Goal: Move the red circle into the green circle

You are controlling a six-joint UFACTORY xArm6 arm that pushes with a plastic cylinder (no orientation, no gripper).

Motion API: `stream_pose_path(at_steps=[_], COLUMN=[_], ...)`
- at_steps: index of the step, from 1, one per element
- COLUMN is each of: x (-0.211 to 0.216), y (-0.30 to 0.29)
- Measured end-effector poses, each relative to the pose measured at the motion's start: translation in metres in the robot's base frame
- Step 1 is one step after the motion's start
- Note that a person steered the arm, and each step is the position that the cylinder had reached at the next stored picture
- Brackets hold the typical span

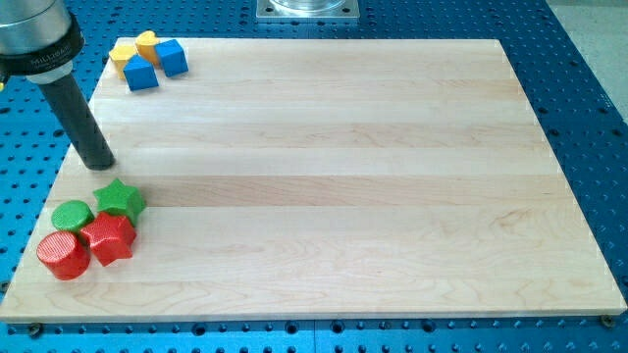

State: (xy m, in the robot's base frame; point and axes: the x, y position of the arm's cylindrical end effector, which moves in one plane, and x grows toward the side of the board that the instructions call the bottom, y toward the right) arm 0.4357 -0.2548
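The red circle [64,255] lies at the view's bottom left of the wooden board [334,176]. The green circle [73,216] sits just above it, touching. A red star-like block [109,238] is to their right, touching both, and a green star [121,199] sits above it. My tip [99,162] rests on the board just above and left of the green star, a short gap from it and from the green circle.
At the view's top left corner stand a yellow heart-like block [124,54], a yellow hexagon-like block [148,44] and two blue blocks [141,74] [173,57]. The board's left edge runs close to the cluster. A metal mount [308,9] shows at the view's top.
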Motion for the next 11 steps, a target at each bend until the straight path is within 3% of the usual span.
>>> stream_pose_path(at_steps=[3, 4, 5, 6, 9, 11], x=[0.015, 0.039, 0.080, 0.163, 0.177, 0.154], y=[-0.006, -0.049, -0.050, -0.040, -0.006, 0.000])
